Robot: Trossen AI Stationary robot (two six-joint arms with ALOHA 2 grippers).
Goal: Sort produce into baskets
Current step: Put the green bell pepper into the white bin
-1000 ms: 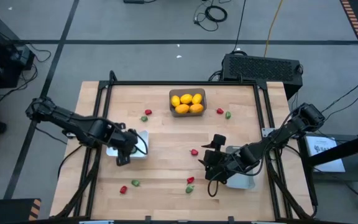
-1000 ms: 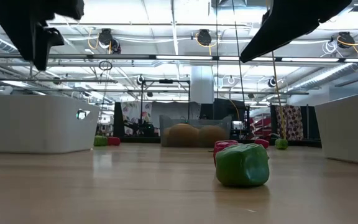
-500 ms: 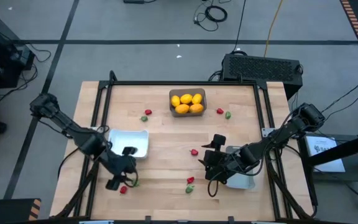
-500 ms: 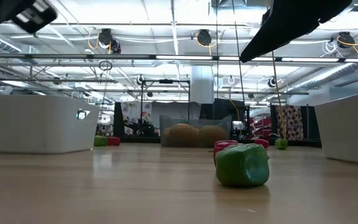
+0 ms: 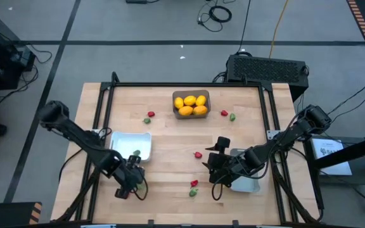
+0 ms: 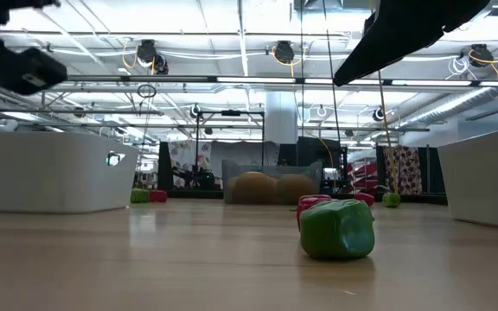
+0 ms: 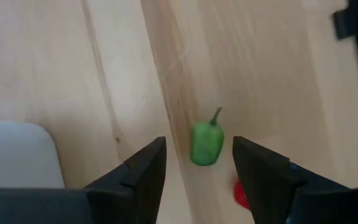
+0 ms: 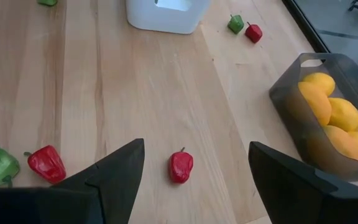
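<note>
My left gripper (image 5: pixel 132 185) is open near the table's front left. Its fingers stand on either side of a small green pepper (image 7: pixel 206 142) on the table, without touching it. A red piece (image 7: pixel 240 194) lies beside that pepper. The left white basket (image 5: pixel 132 144) holds a small green piece (image 5: pixel 136 154). My right gripper (image 5: pixel 211 163) is open and empty, above the table right of centre. A red pepper (image 8: pixel 181 167) lies ahead of it. The dark grey basket (image 5: pixel 191 104) at the far middle holds several yellow and orange fruits.
The right white basket (image 5: pixel 246 182) sits under my right arm. A red and a green piece (image 5: pixel 194 187) lie near the front middle. More pairs lie at the far left (image 5: pixel 149 116) and far right (image 5: pixel 228 114). The low view shows a green pepper (image 6: pixel 336 229) close by.
My left gripper has gone from above the left white basket toward the table's near edge and down. It now stands over the green and red pieces at the front left. My right arm has kept still.
</note>
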